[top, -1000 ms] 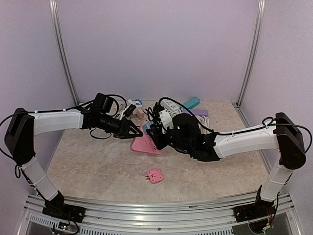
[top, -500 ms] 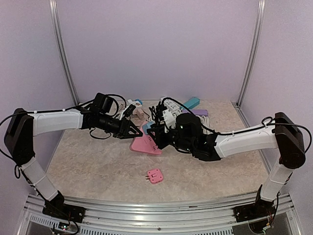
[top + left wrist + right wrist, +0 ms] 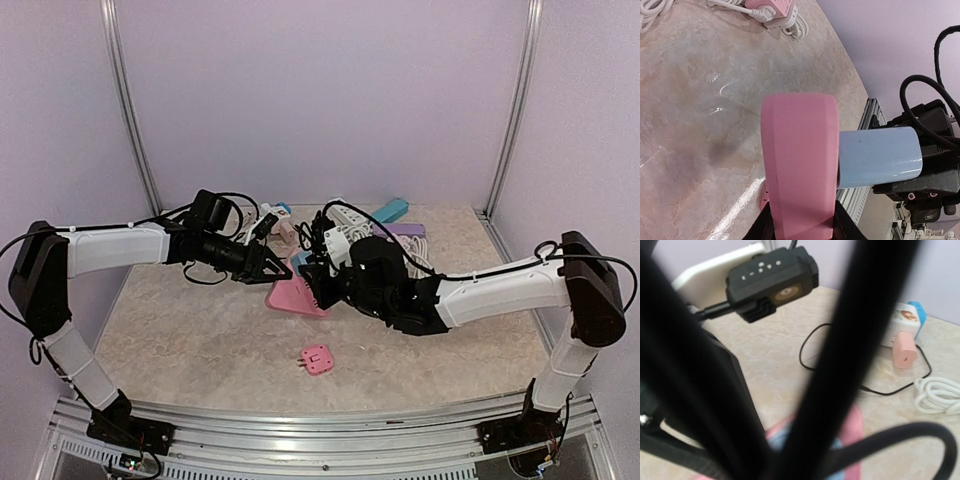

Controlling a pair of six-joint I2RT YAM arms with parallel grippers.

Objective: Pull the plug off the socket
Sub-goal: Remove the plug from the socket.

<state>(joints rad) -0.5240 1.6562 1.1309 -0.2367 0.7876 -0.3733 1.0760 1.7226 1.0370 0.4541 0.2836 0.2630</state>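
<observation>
In mid-air over the table's middle, my left gripper (image 3: 283, 272) is shut on the pink socket block (image 3: 295, 296). The left wrist view shows the socket (image 3: 800, 165) clamped between my fingers (image 3: 762, 227) at the bottom edge. A light blue plug (image 3: 877, 156) sticks out of its right side, still against it. My right gripper (image 3: 318, 278) is shut on the plug (image 3: 301, 260) from the right. Blurred black cables fill the right wrist view. Only slivers of the plug (image 3: 777, 440) and the socket (image 3: 852, 432) show behind them.
A small pink adapter (image 3: 318, 359) lies on the table in front. At the back are a white power strip (image 3: 345, 218), a teal block (image 3: 392, 210), a purple strip (image 3: 405, 230), a pink charger (image 3: 904, 350) and a coiled white cable (image 3: 940, 395).
The right arm's wrist has shifted slightly while still at the plug. The left arm and the socket have stayed put.
</observation>
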